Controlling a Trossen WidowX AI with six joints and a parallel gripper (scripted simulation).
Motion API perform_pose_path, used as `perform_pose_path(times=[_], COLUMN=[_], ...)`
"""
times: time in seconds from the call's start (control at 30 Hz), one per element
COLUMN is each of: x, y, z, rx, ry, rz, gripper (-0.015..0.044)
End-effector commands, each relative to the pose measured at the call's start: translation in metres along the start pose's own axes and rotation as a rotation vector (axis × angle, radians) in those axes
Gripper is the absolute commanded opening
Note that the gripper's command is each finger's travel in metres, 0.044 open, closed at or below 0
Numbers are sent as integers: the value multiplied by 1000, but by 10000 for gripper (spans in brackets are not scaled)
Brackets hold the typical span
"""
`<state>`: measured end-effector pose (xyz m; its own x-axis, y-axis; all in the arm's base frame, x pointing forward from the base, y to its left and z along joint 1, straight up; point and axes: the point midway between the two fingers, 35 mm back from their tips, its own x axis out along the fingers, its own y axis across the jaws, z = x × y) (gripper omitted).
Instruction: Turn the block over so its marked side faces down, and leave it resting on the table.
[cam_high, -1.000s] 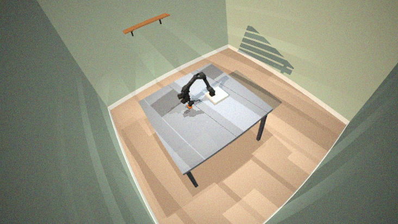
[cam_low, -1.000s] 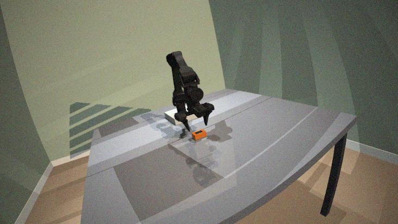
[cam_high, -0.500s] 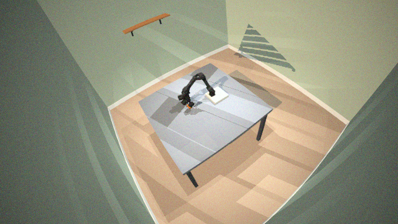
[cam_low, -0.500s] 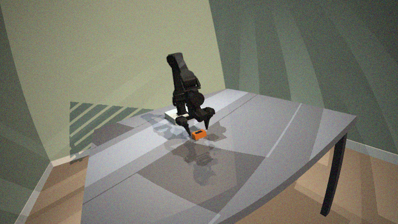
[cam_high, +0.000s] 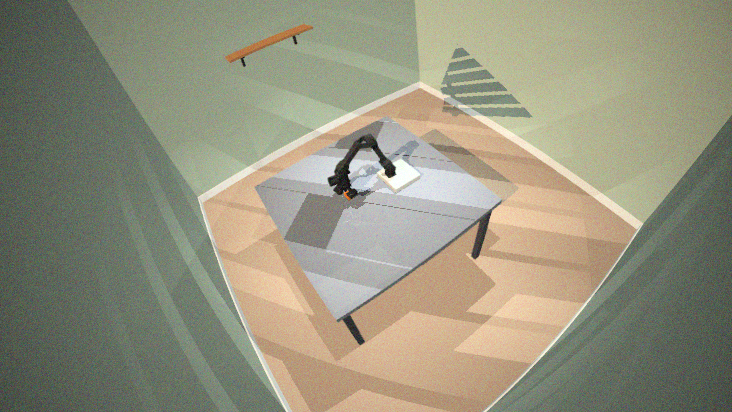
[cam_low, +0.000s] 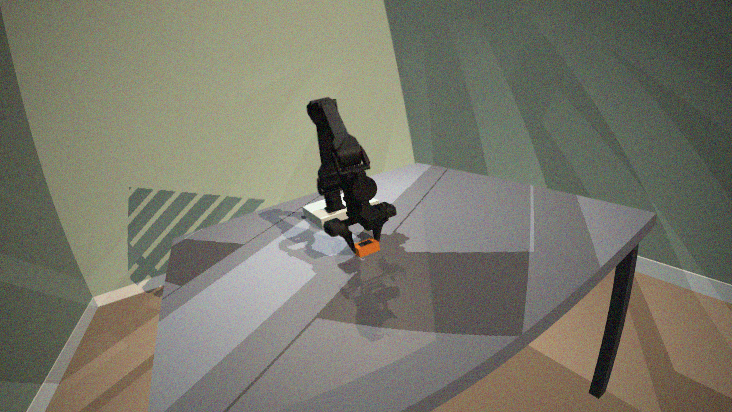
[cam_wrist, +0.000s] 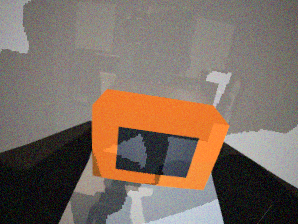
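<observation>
The orange block (cam_wrist: 158, 139) lies flat on the grey table, its dark marked side facing up. It also shows in the top view (cam_high: 348, 193) and in the exterior view (cam_low: 367, 247). My gripper (cam_low: 364, 240) is down at table height with one black finger on each side of the block. In the wrist view the gripper (cam_wrist: 158, 152) stands partly open, its fingertips right at the block's left and right sides. I cannot tell whether they press on it. The block rests on the table top.
The arm's white base plate (cam_high: 399, 175) sits on the table just behind the block, and it also shows in the exterior view (cam_low: 322, 210). A wooden shelf (cam_high: 269, 43) hangs on the far wall. The table edges are far from the block.
</observation>
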<state>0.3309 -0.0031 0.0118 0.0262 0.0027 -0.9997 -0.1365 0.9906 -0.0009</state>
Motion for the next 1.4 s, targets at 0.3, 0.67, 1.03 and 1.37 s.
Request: perform_pose_path(times=[0.3, 0.67, 1.03, 1.37], x=[1, -4, -29, -22], y=[0, -1, 0, -1], z=[0, 0, 0, 2], rx=[-3, -3, -3, 4], ry=[0, 0, -12, -177], rz=[-3, -3, -3, 3], gripper=[202, 90, 0, 0])
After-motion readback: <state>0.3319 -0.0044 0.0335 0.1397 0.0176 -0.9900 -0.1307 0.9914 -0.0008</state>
